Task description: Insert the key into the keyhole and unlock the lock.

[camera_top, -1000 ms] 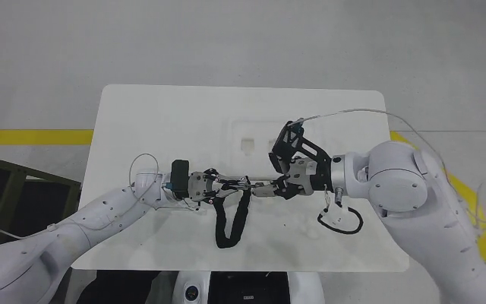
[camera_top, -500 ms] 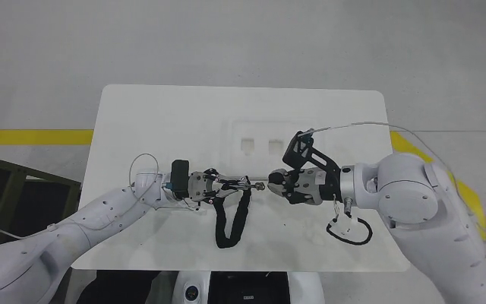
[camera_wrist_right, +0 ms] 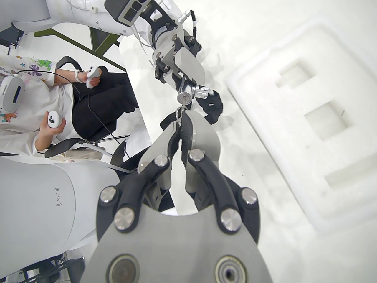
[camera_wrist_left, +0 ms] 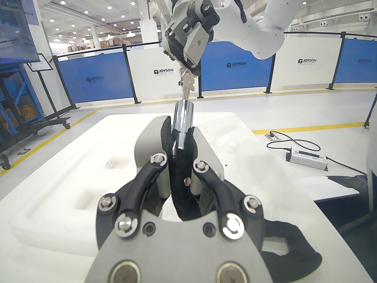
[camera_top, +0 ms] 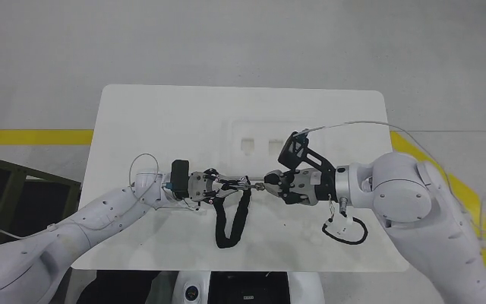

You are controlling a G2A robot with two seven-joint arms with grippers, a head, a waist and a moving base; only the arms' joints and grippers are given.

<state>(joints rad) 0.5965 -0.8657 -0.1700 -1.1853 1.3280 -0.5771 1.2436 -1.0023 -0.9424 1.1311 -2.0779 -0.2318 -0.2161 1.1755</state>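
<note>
One key (camera_wrist_left: 186,83) at lock (camera_wrist_left: 182,117) keyhole (camera_wrist_right: 182,98)

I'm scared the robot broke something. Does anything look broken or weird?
Nothing stands out. The left gripper holds the lock, and the right gripper holds the key lined up with the lock's end. The lock's black cable just hangs loose below it. Nothing looks bent or spilled.
</note>
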